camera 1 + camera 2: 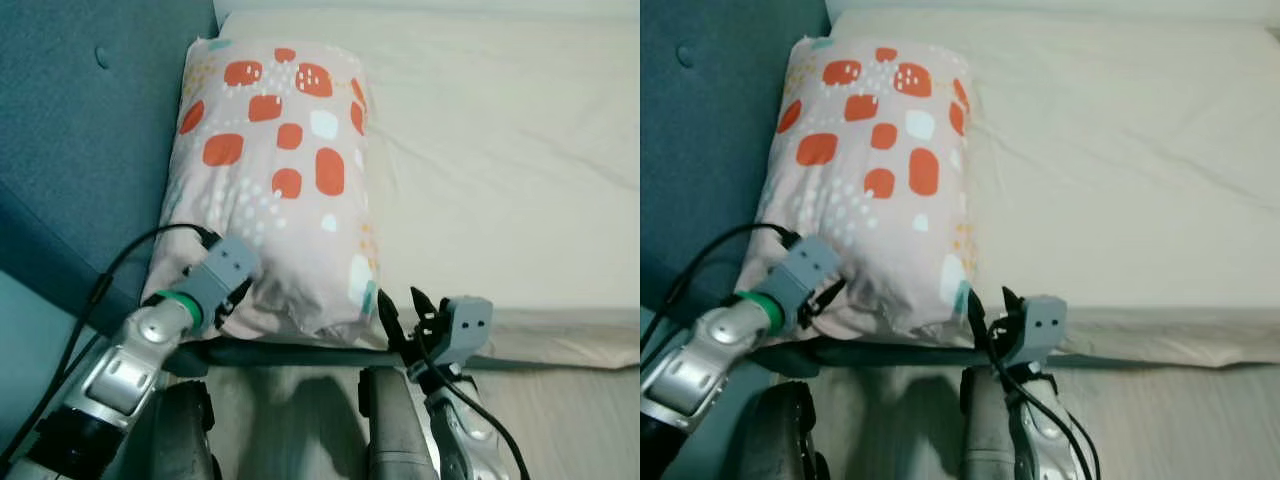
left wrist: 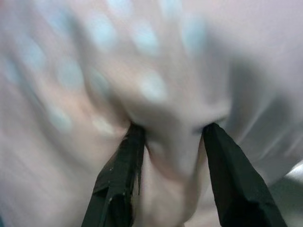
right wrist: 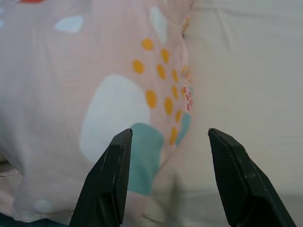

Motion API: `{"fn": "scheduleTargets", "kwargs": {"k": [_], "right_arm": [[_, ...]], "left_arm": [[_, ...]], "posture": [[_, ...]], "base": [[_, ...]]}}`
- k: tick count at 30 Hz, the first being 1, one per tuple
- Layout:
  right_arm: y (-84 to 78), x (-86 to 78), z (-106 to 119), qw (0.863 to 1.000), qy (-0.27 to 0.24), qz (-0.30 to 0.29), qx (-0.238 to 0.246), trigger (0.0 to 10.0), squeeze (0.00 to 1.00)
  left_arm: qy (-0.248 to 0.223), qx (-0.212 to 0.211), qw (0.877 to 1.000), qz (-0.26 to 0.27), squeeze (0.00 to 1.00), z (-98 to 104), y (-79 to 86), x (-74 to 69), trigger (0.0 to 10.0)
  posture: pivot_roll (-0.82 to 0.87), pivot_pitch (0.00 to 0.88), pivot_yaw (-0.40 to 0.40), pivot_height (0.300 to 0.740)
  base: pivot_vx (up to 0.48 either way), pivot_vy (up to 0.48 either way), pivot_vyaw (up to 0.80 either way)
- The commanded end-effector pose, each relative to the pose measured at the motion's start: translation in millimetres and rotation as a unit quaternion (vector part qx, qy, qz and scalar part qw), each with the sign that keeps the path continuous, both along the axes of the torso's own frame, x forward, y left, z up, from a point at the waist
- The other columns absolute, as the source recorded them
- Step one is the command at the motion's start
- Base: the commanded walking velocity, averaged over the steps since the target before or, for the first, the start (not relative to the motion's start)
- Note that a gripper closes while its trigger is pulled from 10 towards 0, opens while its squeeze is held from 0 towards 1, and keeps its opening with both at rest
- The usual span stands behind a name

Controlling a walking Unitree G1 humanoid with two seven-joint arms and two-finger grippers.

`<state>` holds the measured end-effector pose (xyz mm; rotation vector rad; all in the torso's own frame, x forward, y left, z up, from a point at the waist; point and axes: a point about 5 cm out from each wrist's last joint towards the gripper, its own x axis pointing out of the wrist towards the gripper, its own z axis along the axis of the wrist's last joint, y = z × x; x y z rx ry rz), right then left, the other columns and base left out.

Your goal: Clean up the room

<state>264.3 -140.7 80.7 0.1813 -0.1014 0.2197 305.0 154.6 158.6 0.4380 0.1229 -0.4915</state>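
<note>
A pale pink pillow (image 1: 275, 170) with orange, white and teal blotches lies lengthwise on the bed's left side, against the headboard. My left gripper (image 1: 233, 300) presses into its near left corner. Seen from the left wrist, the black fingers (image 2: 120, 175) stand apart and dig into the fabric, with a fold of the pillow (image 2: 170, 94) bulging between them. My right gripper (image 1: 399, 302) is open just short of the pillow's near right corner. In the right wrist view that corner (image 3: 142, 156) lies ahead, between the spread fingers (image 3: 236, 179) and untouched.
The cream sheet (image 1: 500, 150) covers the mattress to the right of the pillow. A blue padded headboard (image 1: 80, 120) runs along the left. Light wood floor (image 1: 560, 420) lies below the bed's near edge, where my own legs (image 1: 390, 430) stand close to the frame.
</note>
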Motion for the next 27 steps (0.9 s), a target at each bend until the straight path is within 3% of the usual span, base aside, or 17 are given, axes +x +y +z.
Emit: {"fn": "scheduleTargets", "kwargs": {"k": [1, 2, 4, 6, 7, 9, 10, 11, 12, 14, 15, 16, 17, 19, 21, 24, 27], "right_arm": [[-0.4, -3.4, -3, 1.0, 0.007, -0.004, 0.009, 10.0, 0.0], [-0.4, -3.4, -3, 1.0, 0.007, -0.004, 0.009, 10.0, 0.0], [0.6, -6.1, -5, 1.0, 0.011, 0.005, 0.01, 10.0, 0.0], [0.8, -7.1, -6, 1.0, 0.013, 0.009, 0.01, 10.0, 0.0], [0.1, -9.4, -7, 1.0, 0.015, 0.013, 0.008, 10.0, 0.0], [-3.7, -14.5, -11, 1.0, 0.022, 0.013, -0.003, 10.0, 0.0], [-5.6, -15.3, -12, 1.0, 0.024, 0.009, -0.006, 10.0, 0.0], [-5.6, -15.3, -12, 1.0, 0.024, 0.009, -0.006, 10.0, 0.0], [-7.0, -12.5, -11, 1.0, 0.023, -0.002, -0.01, 10.0, 0.0], [-7.0, -12.5, -11, 1.0, 0.023, -0.002, -0.01, 10.0, 0.0], [-6.8, -5.5, -7, 1.0, 0.016, -0.018, -0.013, 10.0, 0.0], [-5.8, 3.1, -1, 0.999, 0.005, -0.035, -0.014, 10.0, 0.0], [-5.8, 3.1, -1, 0.999, 0.005, -0.035, -0.014, 10.0, 0.0], [-0.3, 18.3, 14, 0.998, -0.022, -0.053, -0.022, 10.0, 0.0], [0.1, 19.0, 15, 0.998, -0.023, -0.053, -0.023, 10.0, 0.0], [-1.2, 23.7, 29, 0.996, -0.061, -0.063, -0.019, 10.0, 0.0], [-8.9, 24.4, 40, 0.992, -0.087, -0.082, -0.032, 10.0, 0.0]], "left_arm": [[-0.043, -0.055, 0.997, -0.036, 0.0, 30, 4.1, -8.7, 10.0], [-0.043, -0.055, 0.997, -0.036, 0.0, 30, 4.1, -8.7, 10.0], [-0.073, -0.062, 0.993, -0.063, 0.0, 60, 20.0, -20.0, 10.0], [-0.078, -0.055, 0.993, -0.074, 0.0, 68, 24.9, -24.7, 10.0], [-0.085, -0.027, 0.991, -0.1, 0.0, 76, 30.5, -32.3, 10.0], [-0.088, -0.02, 0.987, -0.136, 0.0, 93, 37.9, -43.6, 10.0], [-0.1, -0.047, 0.984, -0.142, 0.0, 103, 36.4, -45.1, 10.0], [-0.1, -0.047, 0.984, -0.142, 0.0, 103, 36.4, -45.1, 10.0], [-0.123, -0.096, 0.979, -0.129, 0.0, 111, 30.0, -41.3, 10.0], [-0.123, -0.096, 0.979, -0.129, 0.0, 111, 30.0, -41.3, 10.0], [-0.164, -0.141, 0.973, -0.086, 0.0, 115, 18.3, -30.7, 10.0], [-0.19, -0.177, 0.965, -0.044, 0.0, 115, 3.1, -21.1, 10.0], [-0.19, -0.177, 0.965, -0.044, 0.0, 115, 3.1, -21.1, 10.0], [-0.222, -0.192, 0.956, 0.025, 0.0, 101, -31.4, -8.4, 10.0], [-0.223, -0.19, 0.956, 0.027, 0.0, 100, -33.1, -8.2, 10.0], [-0.158, -0.204, 0.963, 0.075, 0.0, 57, -55.7, 5.8, 10.0], [-0.14, -0.221, 0.961, 0.093, 0.0, 51, -58.2, 9.8, 10.0]], "posture": [[-0.05, 0.11, 0.039, 0.566], [-0.05, 0.11, 0.039, 0.566], [-0.03, 0.109, 0.041, 0.566], [-0.03, 0.109, 0.041, 0.566], [-0.02, 0.107, 0.035, 0.566], [-0.01, 0.104, 0.03, 0.566], [-0.01, 0.102, 0.025, 0.566], [-0.01, 0.102, 0.025, 0.566], [-0.01, 0.099, 0.024, 0.566], [-0.01, 0.099, 0.024, 0.566], [-0.03, 0.086, 0.025, 0.566], [-0.05, 0.074, 0.023, 0.566], [-0.05, 0.074, 0.023, 0.566], [-0.06, 0.062, 0.019, 0.566], [-0.06, 0.062, 0.019, 0.566], [-0.08, 0.039, 0.013, 0.576], [-0.09, 0.031, 0.011, 0.586]], "base": [[0.0, 0.0, 0.0], [0.0, 0.0, 0.0], [0.0, 0.0, 0.0], [0.0, 0.0, 0.0], [0.0, 0.0, 0.0], [0.0, 0.0, 0.0], [0.0, 0.0, 0.0], [0.0, 0.0, 0.0], [0.0, 0.0, 0.0], [0.0, 0.0, 0.0], [0.0, 0.0, 0.0], [0.0, 0.0, 0.0], [0.0, 0.0, 0.0], [0.0, 0.0, 0.0], [0.0, 0.0, 0.0], [0.0, 0.0, 0.0], [0.0, 0.0, 0.0]]}}
